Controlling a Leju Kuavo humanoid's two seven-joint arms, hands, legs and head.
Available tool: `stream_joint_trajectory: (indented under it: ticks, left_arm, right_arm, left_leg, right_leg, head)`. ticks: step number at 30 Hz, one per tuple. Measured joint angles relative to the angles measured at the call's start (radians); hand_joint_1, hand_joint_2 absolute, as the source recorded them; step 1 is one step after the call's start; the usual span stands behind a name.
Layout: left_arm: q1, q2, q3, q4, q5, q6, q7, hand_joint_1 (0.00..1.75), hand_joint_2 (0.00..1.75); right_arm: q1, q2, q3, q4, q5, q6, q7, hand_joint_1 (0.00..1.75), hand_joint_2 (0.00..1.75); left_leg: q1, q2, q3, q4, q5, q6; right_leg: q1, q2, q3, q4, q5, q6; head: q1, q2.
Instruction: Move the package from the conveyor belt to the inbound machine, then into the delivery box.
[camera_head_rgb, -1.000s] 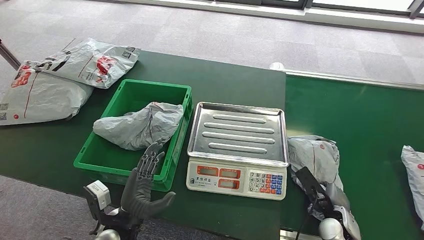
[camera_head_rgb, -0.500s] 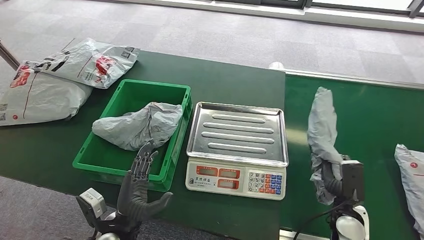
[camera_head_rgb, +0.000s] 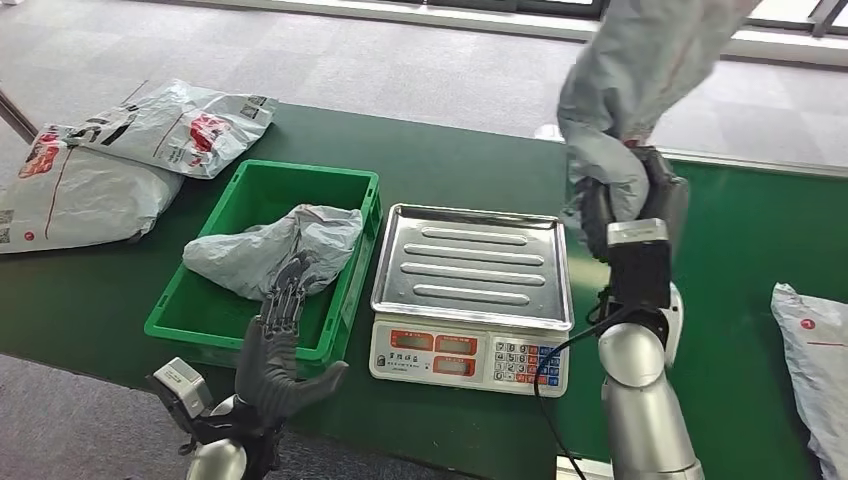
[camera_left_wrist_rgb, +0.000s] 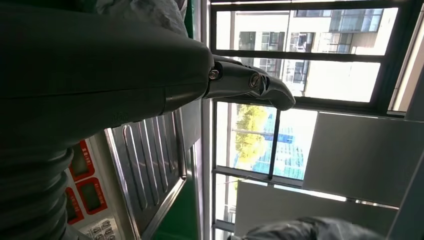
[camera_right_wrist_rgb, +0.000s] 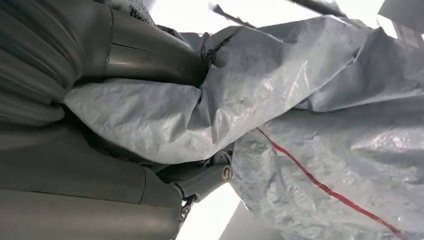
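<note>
My right hand (camera_head_rgb: 628, 200) grips a grey plastic package (camera_head_rgb: 640, 75) and holds it high in the air, just right of the scale's steel tray (camera_head_rgb: 472, 265). Up close, the crumpled grey package (camera_right_wrist_rgb: 310, 120) with a red line is squeezed between the thumb and fingers. My left hand (camera_head_rgb: 278, 345) hovers open at the front edge of the green crate (camera_head_rgb: 215, 320), fingers spread. Another grey package (camera_head_rgb: 275, 250) lies inside that crate. The scale's tray is bare, and the same tray (camera_left_wrist_rgb: 150, 165) appears beyond my left hand (camera_left_wrist_rgb: 150, 75).
Two white packages (camera_head_rgb: 110, 150) lie on the table at the far left. Another package (camera_head_rgb: 815, 350) rests on the green conveyor belt (camera_head_rgb: 750, 250) at the right edge. The scale's keypad and displays (camera_head_rgb: 470, 358) face me.
My right hand has lifted the grey package off the belt and carried it up and leftward toward the scale. The other package on the belt has drifted left. My left hand barely moved.
</note>
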Motion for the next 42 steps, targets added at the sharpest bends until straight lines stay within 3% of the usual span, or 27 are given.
stream_joint_trajectory:
  ticks: [4,6,13,21,22,25,26,30,34,39,42]
  left_arm:
    - [-0.046,0.000,0.008,0.012,-0.011,-0.027,0.015,0.00,1.75]
    - [-0.066,0.000,0.011,0.016,-0.014,-0.031,0.028,0.00,1.75]
    - [-0.080,0.000,0.046,0.015,-0.016,-0.005,0.060,0.00,1.75]
    - [-0.071,0.002,0.083,0.003,-0.019,0.012,0.065,0.00,1.75]
    - [-0.070,0.002,0.085,0.001,-0.020,0.014,0.065,0.00,1.75]
    - [-0.063,0.003,0.095,-0.007,-0.027,0.024,0.063,0.00,1.75]
    - [-0.060,0.003,0.098,-0.010,-0.031,0.027,0.062,0.00,1.75]
    - [-0.057,0.005,0.108,-0.026,-0.071,0.036,0.048,0.00,1.75]
    - [-0.067,0.009,0.109,-0.039,-0.115,0.041,0.041,0.00,1.75]
    - [-0.082,0.015,0.109,-0.048,-0.142,0.050,0.041,0.00,1.75]
    - [-0.098,0.019,0.109,-0.049,-0.176,0.061,0.072,0.00,1.75]
  right_arm:
    - [-0.164,0.021,0.147,0.228,0.182,0.342,0.139,1.75,1.75]
    - [-0.244,0.049,0.212,0.373,0.240,0.418,0.170,1.75,1.75]
    - [-0.430,0.133,0.354,0.804,0.366,0.480,0.259,1.75,1.75]
    - [-0.490,0.156,0.416,0.964,0.399,0.501,0.277,1.75,1.75]
    - [-0.493,0.157,0.420,0.971,0.403,0.505,0.279,1.61,1.75]
    - [-0.497,0.157,0.439,0.978,0.416,0.528,0.276,0.30,1.75]
    - [-0.496,0.157,0.445,0.977,0.416,0.539,0.270,0.00,1.75]
    - [-0.470,0.144,0.462,0.902,0.351,0.594,0.193,0.00,1.75]
    - [-0.415,0.104,0.463,0.760,0.187,0.634,0.059,0.00,1.75]
    - [-0.353,0.046,0.452,0.623,0.091,0.630,-0.004,0.00,1.75]
    - [-0.310,0.023,0.425,0.558,0.026,0.575,-0.038,0.00,1.75]
  left_leg:
    - [0.001,-0.001,-0.002,0.000,0.004,-0.001]
    - [0.003,-0.003,-0.002,0.000,0.005,-0.002]
    - [0.004,-0.008,-0.004,0.000,0.006,-0.003]
    - [0.004,-0.008,-0.004,0.000,0.005,-0.003]
    - [0.004,-0.008,-0.004,0.000,0.005,-0.003]
    - [0.004,-0.008,-0.004,0.000,0.005,-0.003]
    - [0.004,-0.008,-0.004,0.000,0.005,-0.003]
    - [0.004,-0.007,-0.004,0.000,0.005,-0.003]
    - [0.004,-0.007,-0.004,0.000,0.005,-0.003]
    - [0.004,-0.007,-0.005,0.000,0.005,-0.003]
    - [0.003,-0.007,-0.004,0.001,0.005,-0.003]
  right_leg:
    - [0.001,0.000,-0.002,0.000,0.003,-0.001]
    - [0.003,-0.002,-0.002,0.000,0.003,-0.001]
    - [0.004,-0.005,-0.002,0.001,0.003,-0.002]
    - [0.004,-0.005,-0.003,0.000,0.002,-0.002]
    - [0.004,-0.005,-0.003,0.000,0.002,-0.002]
    - [0.004,-0.005,-0.003,0.000,0.002,-0.002]
    - [0.004,-0.004,-0.003,0.000,0.002,-0.002]
    - [0.004,-0.004,-0.004,0.000,0.002,-0.002]
    - [0.004,-0.004,-0.005,0.000,0.002,-0.002]
    - [0.003,-0.004,-0.005,0.000,0.002,-0.002]
    - [0.003,-0.005,-0.005,0.000,0.002,-0.002]
  head:
    - [0.000,0.000]
    - [0.000,0.000]
    - [0.000,0.000]
    - [0.000,0.000]
    - [0.000,0.000]
    - [0.000,0.000]
    - [0.000,0.000]
    - [0.000,0.000]
    - [0.000,0.000]
    - [0.000,0.000]
    - [0.000,0.000]
